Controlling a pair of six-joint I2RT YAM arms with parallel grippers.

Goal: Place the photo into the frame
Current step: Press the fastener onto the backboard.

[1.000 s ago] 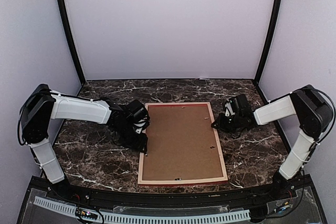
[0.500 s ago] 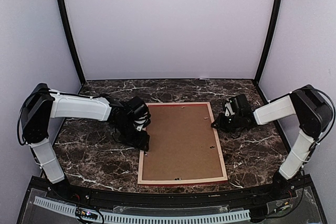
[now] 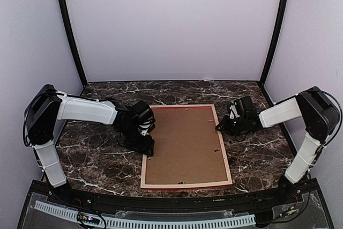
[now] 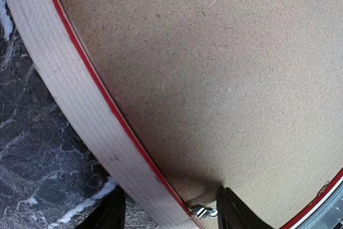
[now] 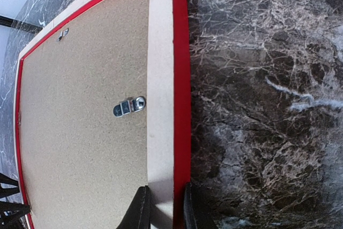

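The frame (image 3: 185, 185) lies back side up on the marble table, pale wood rails with a red edge, and a brown backing board (image 3: 185, 143) fills it. The photo is hidden. My left gripper (image 3: 148, 151) is at the frame's left rail. In the left wrist view it (image 4: 170, 215) is open, one finger outside the rail (image 4: 69, 95) and the other on the board beside a metal clip (image 4: 202, 211). My right gripper (image 3: 218, 127) is at the right rail. The right wrist view shows it (image 5: 165, 210) shut on that rail (image 5: 161, 79).
A metal turn clip (image 5: 129, 105) sits on the backing board near the right rail. Dark marble table (image 3: 96, 159) surrounds the frame. Pale walls and black corner posts (image 3: 69, 30) close in the back and sides.
My left gripper's jaws have opened wider and the arm has shifted slightly toward the frame's left rail. The right arm and the frame have not moved.
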